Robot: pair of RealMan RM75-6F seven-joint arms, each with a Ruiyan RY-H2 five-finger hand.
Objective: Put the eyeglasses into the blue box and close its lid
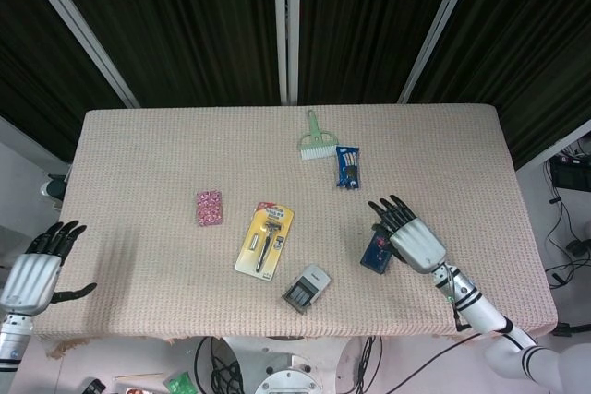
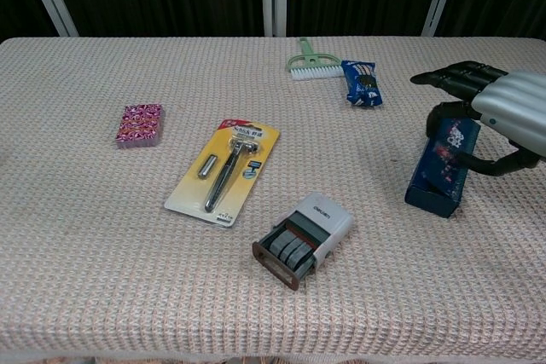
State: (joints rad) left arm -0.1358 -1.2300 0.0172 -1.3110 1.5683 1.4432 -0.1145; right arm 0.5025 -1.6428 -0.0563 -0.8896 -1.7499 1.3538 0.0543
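Note:
The blue box (image 1: 374, 253) (image 2: 438, 168) lies near the table's right front with its patterned lid down. The eyeglasses are hidden from both views. My right hand (image 1: 412, 239) (image 2: 505, 108) lies over the box from the right, fingers stretched across the lid's top and thumb curved by its right side; it presses the lid rather than grips it. My left hand (image 1: 33, 270) hangs beyond the table's left front corner, fingers apart and holding nothing; the chest view does not show it.
A razor card (image 1: 265, 238) (image 2: 223, 171) and a grey stamp (image 1: 306, 288) (image 2: 304, 238) lie mid-table. A pink packet (image 1: 209, 208) (image 2: 141, 124) sits to the left. A green brush (image 1: 316, 138) (image 2: 311, 59) and a blue packet (image 1: 347, 167) (image 2: 362, 83) lie at the back.

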